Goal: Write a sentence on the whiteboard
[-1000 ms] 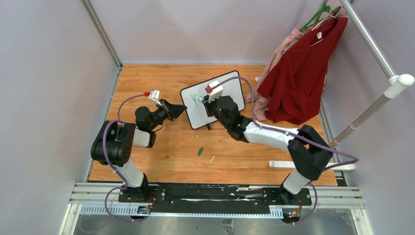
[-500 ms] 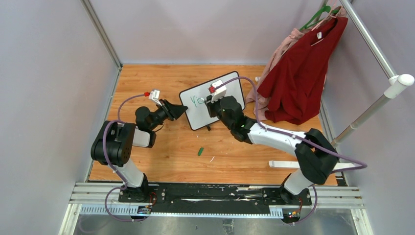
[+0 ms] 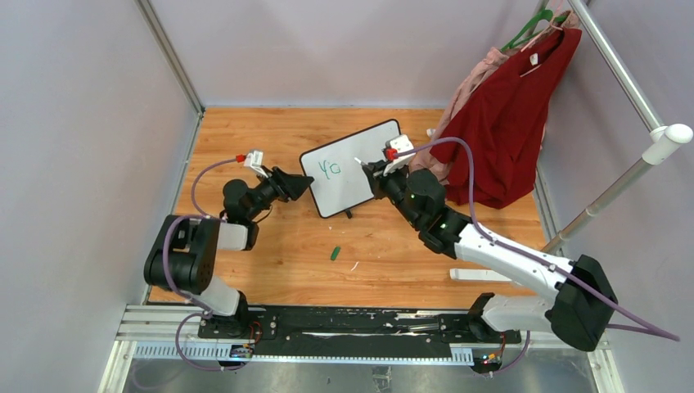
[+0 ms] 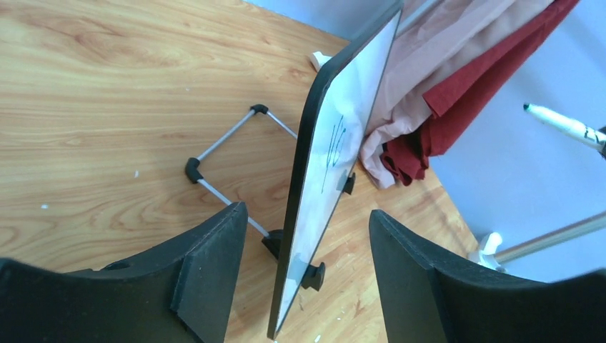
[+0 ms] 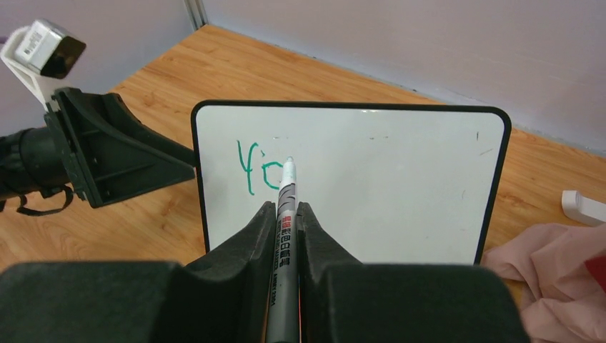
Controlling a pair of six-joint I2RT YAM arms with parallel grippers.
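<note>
The whiteboard (image 3: 360, 176) stands tilted on the wooden table; in the left wrist view I see the whiteboard (image 4: 336, 136) edge-on. Of the sentence (image 3: 330, 169), only the green letters "Yo" show; in the right wrist view the sentence (image 5: 251, 168) sits at the board's upper left. My left gripper (image 3: 305, 187) is open, its fingers (image 4: 211, 268) on either side of the board's left edge without touching it. My right gripper (image 5: 286, 207) is shut on a grey marker (image 5: 284, 236). The marker's tip (image 4: 530, 108) hangs in the air, off the board's face.
A green marker cap (image 3: 335, 253) lies on the table in front of the board. Red and pink garments (image 3: 503, 123) hang from a rack (image 3: 626, 78) at the right, touching the table to the right of the board. The board's wire stand (image 4: 229, 139) sticks out behind it.
My left gripper has opened and let go of the board's left edge. My right arm has drawn up and back to the right with the marker, away from the green "Yo".
</note>
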